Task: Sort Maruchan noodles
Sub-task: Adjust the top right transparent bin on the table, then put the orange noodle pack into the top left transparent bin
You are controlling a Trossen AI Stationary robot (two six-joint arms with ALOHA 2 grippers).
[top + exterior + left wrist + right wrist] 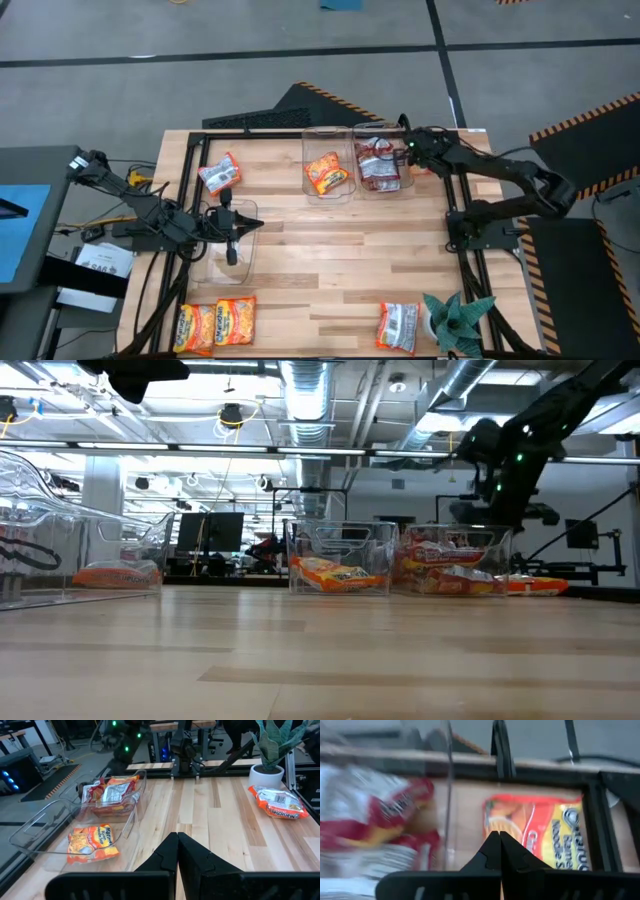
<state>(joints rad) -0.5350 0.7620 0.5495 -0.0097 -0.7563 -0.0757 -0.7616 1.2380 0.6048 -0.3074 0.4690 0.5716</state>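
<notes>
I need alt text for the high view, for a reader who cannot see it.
From above, a wooden table holds three clear bins: one with an orange noodle packet, one with red-white packets, one empty. The right gripper is beside the second bin; the left gripper rests shut at left.

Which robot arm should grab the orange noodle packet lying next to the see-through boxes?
Probably the right. The right gripper, fingers shut, hangs by the far bins directly over the orange packet lying outside the bin of red-and-white packets. The left gripper, also shut, sits at the table's opposite side.
</notes>
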